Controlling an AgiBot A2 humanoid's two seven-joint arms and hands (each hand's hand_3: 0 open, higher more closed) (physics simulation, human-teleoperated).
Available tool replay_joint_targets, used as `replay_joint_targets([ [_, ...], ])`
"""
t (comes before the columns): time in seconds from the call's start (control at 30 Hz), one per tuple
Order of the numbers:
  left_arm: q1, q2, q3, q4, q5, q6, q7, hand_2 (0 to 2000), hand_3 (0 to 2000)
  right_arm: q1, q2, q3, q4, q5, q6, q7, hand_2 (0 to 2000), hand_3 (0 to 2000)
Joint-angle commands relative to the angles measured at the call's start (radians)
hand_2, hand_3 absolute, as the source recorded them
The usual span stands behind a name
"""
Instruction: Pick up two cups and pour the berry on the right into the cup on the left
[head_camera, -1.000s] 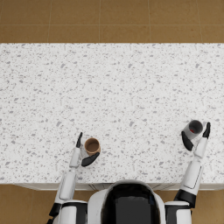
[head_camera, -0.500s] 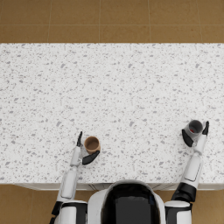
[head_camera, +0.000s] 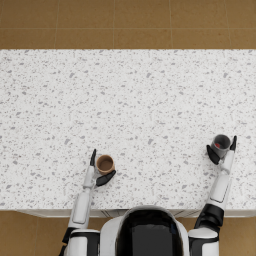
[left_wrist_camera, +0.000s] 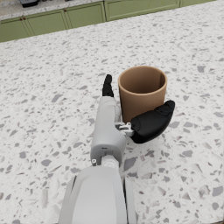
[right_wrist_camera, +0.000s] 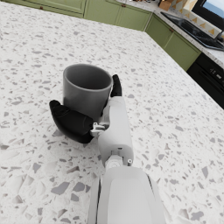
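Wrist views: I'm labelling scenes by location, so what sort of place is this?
Most likely a rendered kitchen. The cups stand on a speckled terrazzo countertop, green cabinets line the far side, and what looks like a dark oven or stove sits beside them.

A brown cup (head_camera: 105, 163) stands upright at left; a grey cup (head_camera: 220, 144), holding a red berry (head_camera: 218, 146), stands upright at right.
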Motion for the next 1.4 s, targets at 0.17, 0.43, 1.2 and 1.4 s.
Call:
replay_joint_targets([
  [0.17,0.013,0.015,0.005,-0.02,0.0,-0.004,-0.001,2000,1280,0.004,-0.002,-0.014,0.039,0.0,0.105,0.003,2000,1280],
  [0.43,0.095,0.075,0.08,-0.179,0.001,-0.008,-0.001,2000,1280,-0.117,-0.05,0.077,0.522,0.0,0.067,0.001,2000,1280],
  [1.2,0.267,0.213,0.205,-0.097,0.548,-0.019,0.0,2000,1280,-0.097,-0.065,0.336,1.003,0.577,0.083,0.004,2000,1280],
  [1.4,0.295,0.237,0.243,-0.077,0.584,-0.019,-0.001,2000,1280,-0.108,-0.066,0.333,0.989,0.769,0.085,0.006,2000,1280],
])
